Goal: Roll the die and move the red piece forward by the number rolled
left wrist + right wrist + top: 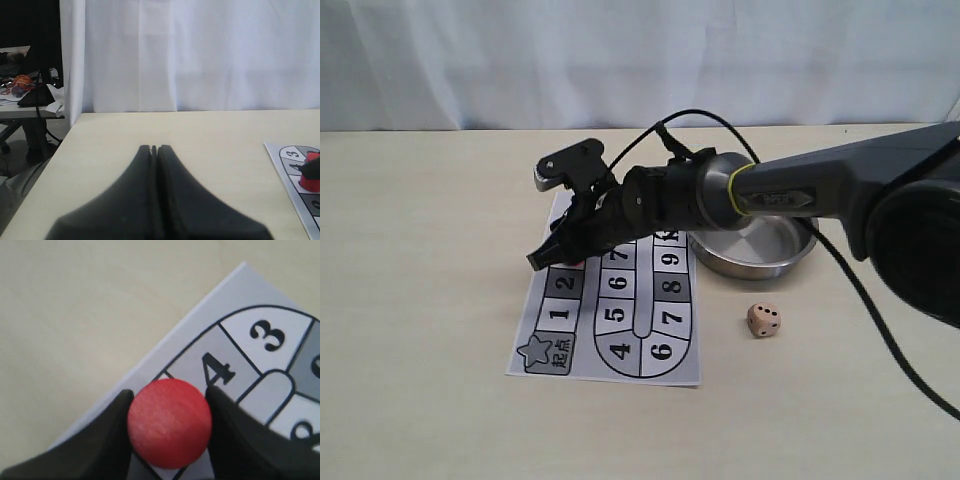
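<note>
The red piece is a round red cylinder seen from above, and my right gripper is shut on it with a dark finger against each side. It sits over the printed board, beside the square marked 4. In the exterior view my right gripper reaches across to the board's left column above square 2, where only a sliver of the red piece shows. The die lies on the table right of the board. My left gripper is shut and empty, with the red piece far off.
A steel bowl stands just right of the board's back part, under the right arm. The arm's black cable loops over the table on the right. A white curtain backs the table. The table's left edge shows in the left wrist view.
</note>
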